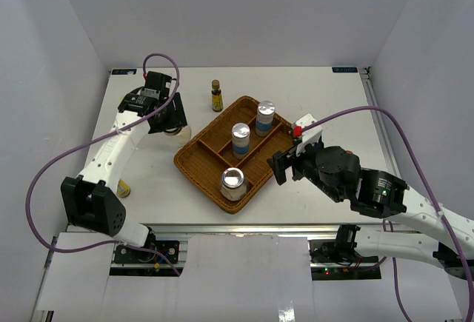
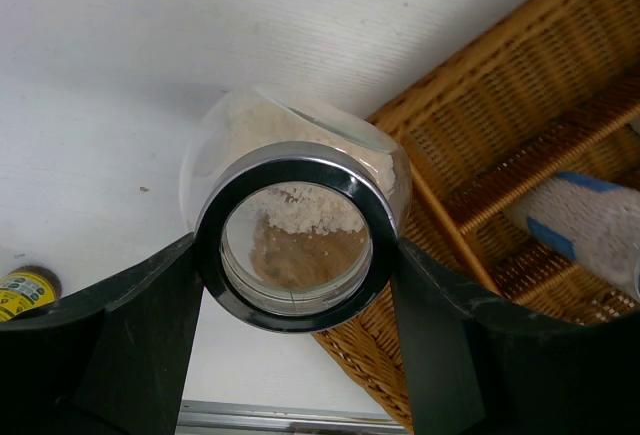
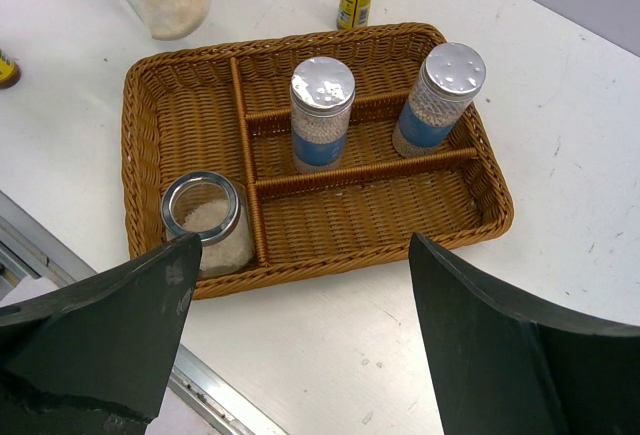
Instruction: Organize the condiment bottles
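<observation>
Left gripper [image 2: 297, 255] clamped on a glass jar [image 2: 296, 205]: fingers [image 2: 150, 335] press both sides just under the black-rimmed lid, pale powder inside. The jar is off the tray's far left edge, over the white table [image 1: 333, 92]; can't tell if it touches the table. Right gripper [image 3: 302, 245] released, jaws wide apart, nothing between them, hanging at the near right side of the woven tray [image 3: 140, 135]. In the tray, a second jar [image 3: 207, 220] with a silver lid stands upright at the near end of the long section. Two blue-labelled cylinders [image 3: 322, 115] [image 3: 440, 100] stand upright with a gap between them, both seemingly in the middle one of the three smaller sections. An amber bottle [image 1: 216, 96] with a yellow label stands upright on the table just beyond the tray's far corner. A small yellow-labelled bottle [image 1: 124, 188] sits on the table beside the left arm's base, well apart from the tray.
</observation>
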Robot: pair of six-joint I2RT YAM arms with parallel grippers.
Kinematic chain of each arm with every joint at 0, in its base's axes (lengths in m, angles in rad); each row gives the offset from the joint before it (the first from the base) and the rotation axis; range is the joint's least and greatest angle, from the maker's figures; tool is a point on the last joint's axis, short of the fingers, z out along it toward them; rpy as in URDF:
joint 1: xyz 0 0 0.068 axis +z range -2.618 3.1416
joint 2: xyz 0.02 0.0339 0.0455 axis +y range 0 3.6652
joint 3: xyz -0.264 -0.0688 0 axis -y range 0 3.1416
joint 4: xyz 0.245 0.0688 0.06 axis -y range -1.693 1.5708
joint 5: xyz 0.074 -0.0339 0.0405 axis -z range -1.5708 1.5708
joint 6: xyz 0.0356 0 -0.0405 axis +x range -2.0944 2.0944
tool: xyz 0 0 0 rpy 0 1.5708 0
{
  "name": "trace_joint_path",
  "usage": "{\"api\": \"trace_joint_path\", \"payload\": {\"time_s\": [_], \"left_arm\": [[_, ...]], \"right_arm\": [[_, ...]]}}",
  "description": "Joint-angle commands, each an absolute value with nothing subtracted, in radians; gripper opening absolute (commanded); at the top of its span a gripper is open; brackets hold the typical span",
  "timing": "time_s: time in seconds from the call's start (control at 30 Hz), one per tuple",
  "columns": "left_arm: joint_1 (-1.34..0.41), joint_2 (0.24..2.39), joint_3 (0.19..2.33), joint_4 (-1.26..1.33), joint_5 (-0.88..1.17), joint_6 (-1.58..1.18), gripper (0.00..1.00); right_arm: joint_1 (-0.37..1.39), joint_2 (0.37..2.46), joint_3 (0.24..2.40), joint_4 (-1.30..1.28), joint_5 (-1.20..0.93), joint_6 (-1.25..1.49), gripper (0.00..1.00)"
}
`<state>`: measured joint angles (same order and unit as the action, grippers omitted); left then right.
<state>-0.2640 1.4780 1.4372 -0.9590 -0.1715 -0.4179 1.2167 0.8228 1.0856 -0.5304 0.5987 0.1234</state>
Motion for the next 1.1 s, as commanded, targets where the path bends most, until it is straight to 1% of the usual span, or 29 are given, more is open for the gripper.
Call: {"api": "trace_joint_path", "payload": {"time_s": [0.0, 0.1, 0.3, 0.4, 0.7, 0.77, 0.8, 0.87, 1.03, 1.07], "left_arm": [[-0.385, 1.370, 1.469, -0.969, -0.200, -0.469, 0.00], [-0.429, 1.349, 1.438, -0.977, -0.199, -0.491, 0.00], [-0.512, 1.280, 1.291, -0.899, -0.174, -0.549, 0.00], [-0.529, 1.279, 1.236, -0.893, -0.213, -0.568, 0.00], [-0.546, 1.311, 1.144, -0.804, -0.224, -0.586, 0.00], [-0.546, 1.321, 1.131, -0.785, -0.226, -0.592, 0.10], [-0.546, 1.326, 1.125, -0.768, -0.221, -0.592, 0.17], [-0.545, 1.334, 1.114, -0.753, -0.207, -0.594, 0.26], [-0.546, 1.386, 1.118, -0.742, -0.205, -0.594, 0.30], [-0.546, 1.393, 1.119, -0.742, -0.207, -0.594, 0.33]], "right_arm": [[1.213, 0.824, 1.137, -0.517, 0.605, 0.125, 0.90], [1.215, 0.830, 1.135, -0.517, 0.601, 0.127, 0.90], [1.213, 0.842, 1.142, -0.514, 0.596, 0.129, 0.90], [1.214, 0.851, 1.157, -0.527, 0.591, 0.130, 0.90], [1.215, 0.831, 1.158, -0.534, 0.598, 0.138, 0.90], [1.214, 0.833, 1.158, -0.537, 0.598, 0.138, 0.90], [1.215, 0.835, 1.158, -0.538, 0.597, 0.140, 0.90], [1.213, 0.836, 1.160, -0.538, 0.600, 0.140, 0.90], [1.213, 0.830, 1.160, -0.538, 0.601, 0.139, 0.90], [1.214, 0.828, 1.158, -0.538, 0.602, 0.140, 0.90]]}}
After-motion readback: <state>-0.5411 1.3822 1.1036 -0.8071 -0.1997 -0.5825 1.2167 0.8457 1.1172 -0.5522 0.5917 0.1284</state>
